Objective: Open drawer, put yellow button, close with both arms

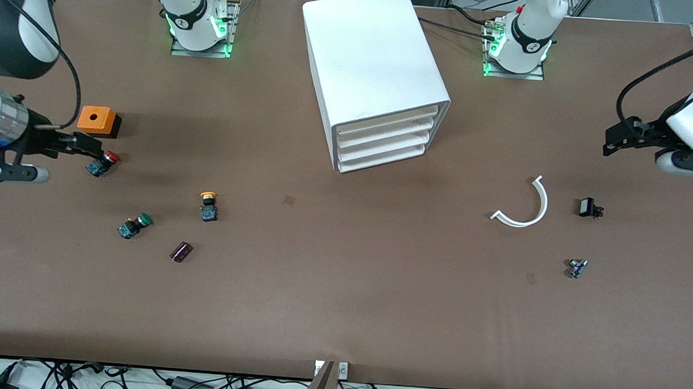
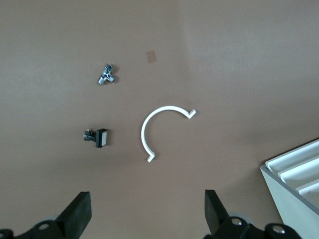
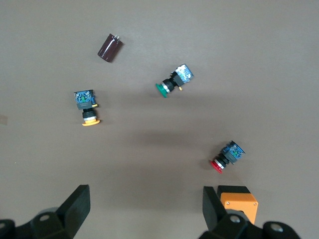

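Note:
The white cabinet [image 1: 376, 71] stands at the middle of the table between the two arm bases. Its uppermost drawer [image 1: 387, 118] is shut. A corner of the cabinet shows in the left wrist view [image 2: 299, 184]. The yellow button [image 1: 208, 205] lies on the table toward the right arm's end, and also shows in the right wrist view [image 3: 87, 110]. My right gripper [image 1: 91, 145] is open and empty, over the table by the red button and apart from the yellow button; it shows in its own view [image 3: 144, 209]. My left gripper [image 1: 611, 143] is open and empty over the left arm's end; it shows in its own view [image 2: 147, 211].
A red button [image 1: 104, 163], a green button [image 1: 135, 225], an orange box [image 1: 96, 120] and a dark cylinder [image 1: 181, 251] lie near the yellow button. A white curved strip [image 1: 524, 207], a black switch [image 1: 589, 207] and a small metal part [image 1: 577, 267] lie toward the left arm's end.

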`<act>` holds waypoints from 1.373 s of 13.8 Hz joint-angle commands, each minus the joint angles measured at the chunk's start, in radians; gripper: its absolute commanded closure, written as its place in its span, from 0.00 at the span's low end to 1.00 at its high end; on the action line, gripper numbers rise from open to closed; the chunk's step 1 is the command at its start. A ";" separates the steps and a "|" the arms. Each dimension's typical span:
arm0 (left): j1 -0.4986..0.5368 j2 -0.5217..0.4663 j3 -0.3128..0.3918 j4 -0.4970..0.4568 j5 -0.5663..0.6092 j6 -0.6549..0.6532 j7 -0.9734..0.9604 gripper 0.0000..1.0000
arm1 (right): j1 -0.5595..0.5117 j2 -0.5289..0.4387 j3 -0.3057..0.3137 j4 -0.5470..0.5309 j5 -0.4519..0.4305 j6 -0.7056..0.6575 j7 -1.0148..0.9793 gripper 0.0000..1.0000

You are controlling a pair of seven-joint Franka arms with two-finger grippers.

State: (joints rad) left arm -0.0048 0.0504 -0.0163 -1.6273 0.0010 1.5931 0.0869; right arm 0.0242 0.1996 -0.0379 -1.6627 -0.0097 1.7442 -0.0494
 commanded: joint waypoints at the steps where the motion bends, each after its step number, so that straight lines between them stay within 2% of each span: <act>1: -0.043 0.084 -0.004 0.037 0.008 -0.050 0.013 0.00 | 0.035 0.050 0.001 0.008 0.011 0.015 -0.012 0.00; 5: -0.138 0.153 -0.005 0.041 -0.022 -0.094 0.014 0.00 | 0.077 0.150 0.001 0.008 0.013 0.096 -0.010 0.00; 11: -0.165 0.267 -0.005 0.040 -0.405 -0.085 0.098 0.00 | 0.128 0.265 0.007 0.009 0.011 0.164 -0.041 0.00; 16: -0.153 0.423 -0.005 0.029 -0.709 -0.082 0.466 0.00 | 0.151 0.354 0.009 0.008 0.014 0.248 -0.040 0.00; 19: -0.156 0.519 -0.005 0.014 -0.904 -0.093 0.658 0.00 | 0.152 0.400 0.016 0.008 0.048 0.305 -0.041 0.00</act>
State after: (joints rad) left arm -0.1616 0.5164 -0.0246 -1.6263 -0.8074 1.5252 0.6326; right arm 0.1762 0.5749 -0.0261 -1.6633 0.0054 2.0234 -0.0668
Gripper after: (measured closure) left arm 0.000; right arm 0.000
